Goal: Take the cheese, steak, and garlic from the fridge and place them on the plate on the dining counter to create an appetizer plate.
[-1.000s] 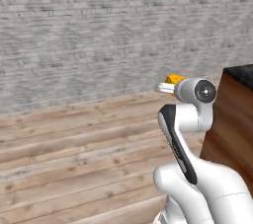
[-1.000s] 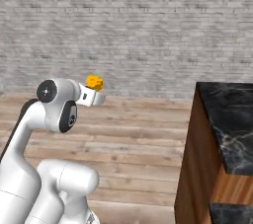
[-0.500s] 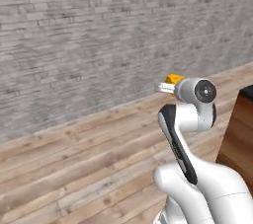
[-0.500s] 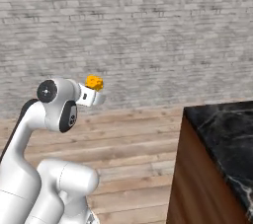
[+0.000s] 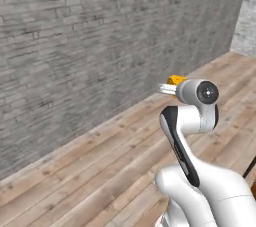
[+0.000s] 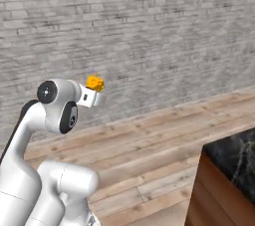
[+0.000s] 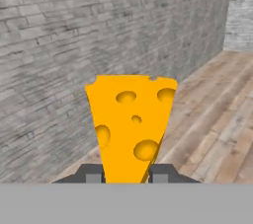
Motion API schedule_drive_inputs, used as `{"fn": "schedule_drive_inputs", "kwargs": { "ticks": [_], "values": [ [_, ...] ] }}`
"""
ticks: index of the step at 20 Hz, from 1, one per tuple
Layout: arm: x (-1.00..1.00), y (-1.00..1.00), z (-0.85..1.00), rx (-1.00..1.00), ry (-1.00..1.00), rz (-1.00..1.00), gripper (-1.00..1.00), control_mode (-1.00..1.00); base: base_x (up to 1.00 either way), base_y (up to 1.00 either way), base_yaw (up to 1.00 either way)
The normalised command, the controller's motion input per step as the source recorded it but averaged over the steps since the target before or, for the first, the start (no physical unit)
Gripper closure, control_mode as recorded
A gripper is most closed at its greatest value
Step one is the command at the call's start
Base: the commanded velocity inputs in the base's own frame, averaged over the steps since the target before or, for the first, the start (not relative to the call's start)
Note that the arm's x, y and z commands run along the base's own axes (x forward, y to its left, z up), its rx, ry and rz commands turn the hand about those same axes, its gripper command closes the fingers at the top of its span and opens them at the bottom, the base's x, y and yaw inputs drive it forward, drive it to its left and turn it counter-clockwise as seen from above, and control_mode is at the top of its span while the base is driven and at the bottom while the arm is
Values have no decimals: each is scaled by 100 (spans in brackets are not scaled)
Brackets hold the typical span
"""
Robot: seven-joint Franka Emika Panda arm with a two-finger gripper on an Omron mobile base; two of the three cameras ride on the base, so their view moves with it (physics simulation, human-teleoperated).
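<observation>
Cheese point(image 5: 176, 79): yellow-orange chunk, right of centre in left base view, at the tip of the gripper point(image 5: 169, 87). Right base view: upper left, above wood floor point(image 6: 159, 135); dining counter point(image 6: 231, 163) corner lower right. Hand view: holed wedge at centre, pinched between both closed fingertips point(image 7: 92, 173).

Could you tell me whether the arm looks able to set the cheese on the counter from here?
Probably not yet: the tool holds the cheese toward the brick wall, and the counter lies off to its right.
</observation>
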Motion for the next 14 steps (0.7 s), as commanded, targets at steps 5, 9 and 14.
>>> {"fn": "schedule_drive_inputs", "kwargs": {
  "ticks": [5,9,14],
  "values": [
    [0,0,0,0,0,0,100,100,100,28,-46],
    [0,0,0,0,0,0,100,100,100,22,-47],
    [0,0,0,0,0,0,100,100,100,17,-48]
  ]
}}
